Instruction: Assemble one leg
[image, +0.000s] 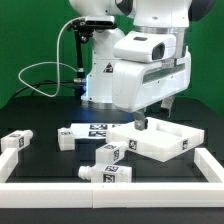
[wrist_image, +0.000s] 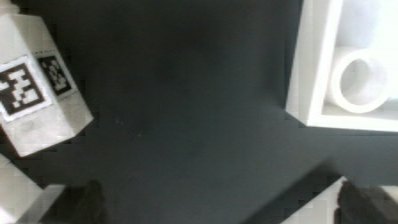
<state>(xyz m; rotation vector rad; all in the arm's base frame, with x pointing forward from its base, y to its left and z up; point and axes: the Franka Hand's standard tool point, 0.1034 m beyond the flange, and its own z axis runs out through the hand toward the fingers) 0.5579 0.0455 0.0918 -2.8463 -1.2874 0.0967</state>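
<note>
We are seeing gripper (image: 140, 122) released, jaws standing apart; leg (wrist_image: 36, 95) lying at one side, tray (wrist_image: 308, 60) at other side.

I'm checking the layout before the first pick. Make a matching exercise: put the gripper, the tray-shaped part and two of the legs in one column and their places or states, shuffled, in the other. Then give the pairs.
Column one:
1. gripper
2. tray-shaped part
3. leftmost leg
4. frontmost leg

Column two:
A. lies nearest the camera in the exterior view
B. open, holding nothing
C. alone at the exterior view's far left
D. sits at the exterior view's right

Pairs: 1-B, 2-D, 3-C, 4-A
</note>
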